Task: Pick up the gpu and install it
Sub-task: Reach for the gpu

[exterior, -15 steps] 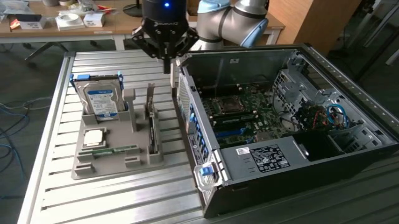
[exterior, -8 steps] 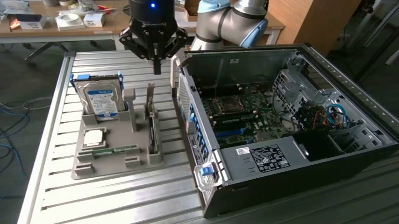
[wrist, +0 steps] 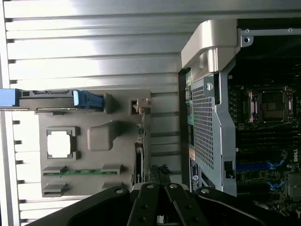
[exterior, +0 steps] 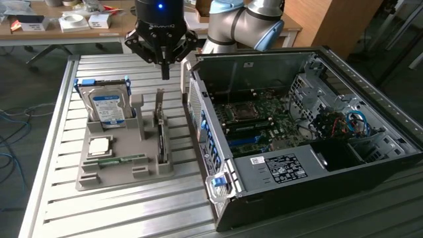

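Exterior view is showing the pincer (exterior: 164, 75), pressed together and empty, hanging above the far end of the gpu (exterior: 160, 134), which is standing on edge in the grey holder (exterior: 99, 178) on the table (exterior: 132, 210), its long axis running from the pincer toward the camera

A ribbed, silvery metal surface (exterior: 119, 208) fills the lower left of the frame, its slats catching bright light. Behind it, in the upper left, a wooden surface (exterior: 119, 30) carries white boxes (exterior: 74, 22). Grey floor (exterior: 29, 84) with blue cables (exterior: 8, 153) lies at the left edge. A wooden panel (exterior: 337, 22) stands upper right.
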